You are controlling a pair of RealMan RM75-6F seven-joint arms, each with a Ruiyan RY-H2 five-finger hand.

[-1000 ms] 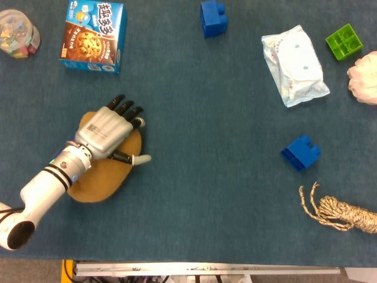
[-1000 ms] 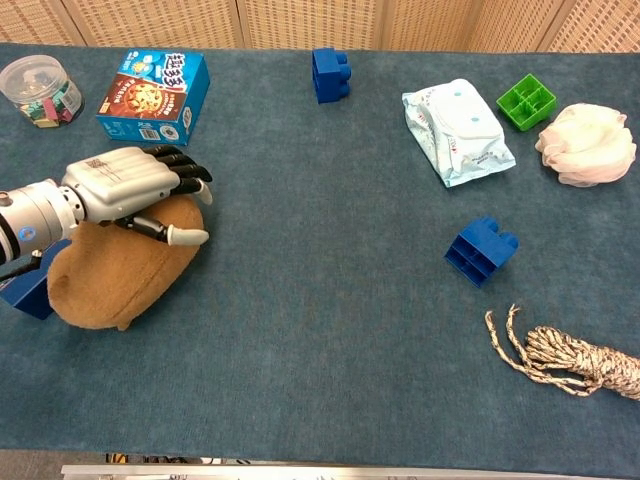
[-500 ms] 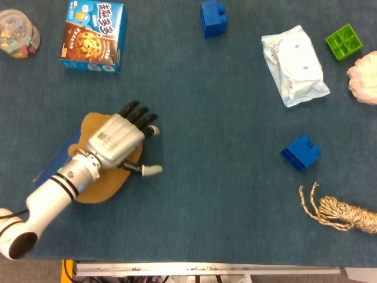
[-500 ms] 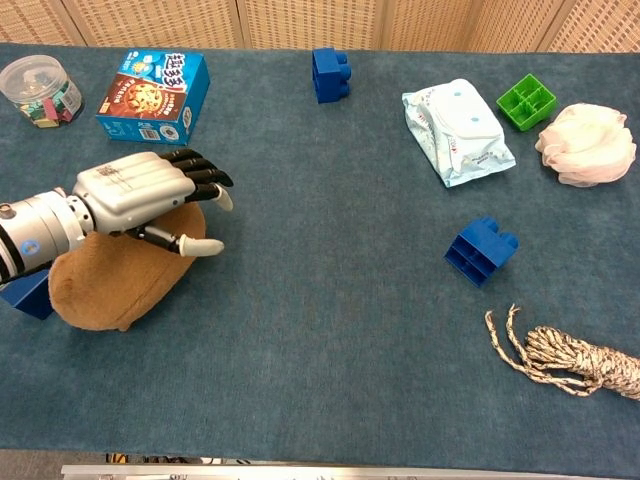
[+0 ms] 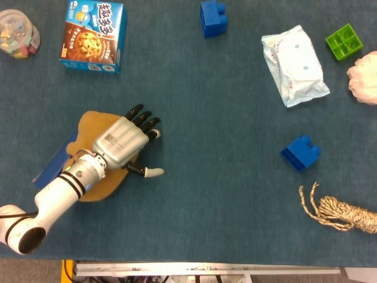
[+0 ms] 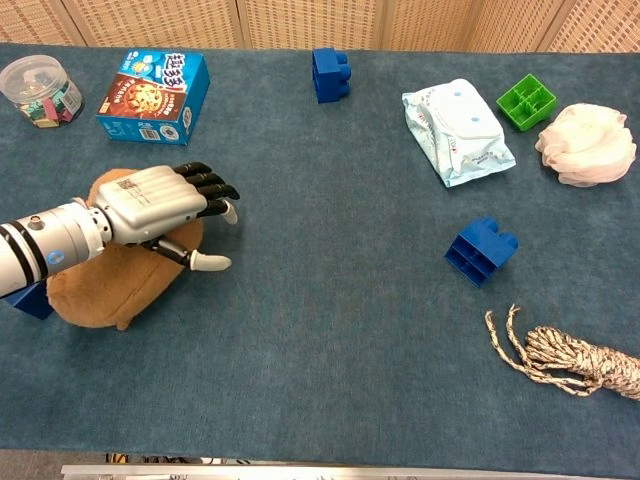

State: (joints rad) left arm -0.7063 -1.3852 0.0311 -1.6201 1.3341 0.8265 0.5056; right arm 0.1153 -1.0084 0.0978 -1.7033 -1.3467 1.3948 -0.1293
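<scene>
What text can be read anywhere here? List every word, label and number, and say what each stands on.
"趣多多": large white-edged dark characters on the blue cookie box.
Small logo and fine print on the same box: too small to read.
Wipes pack: faint markings only, unreadable.
Clear jar: no legible label.
Nothing else bears text.

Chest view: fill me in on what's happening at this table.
The robot's left hand is over a brown plush toy at the table's left side, fingers spread, holding nothing. Whether it touches the toy is unclear. A blue block lies just behind the toy, a cookie box further back. The right hand is out of sight.
</scene>
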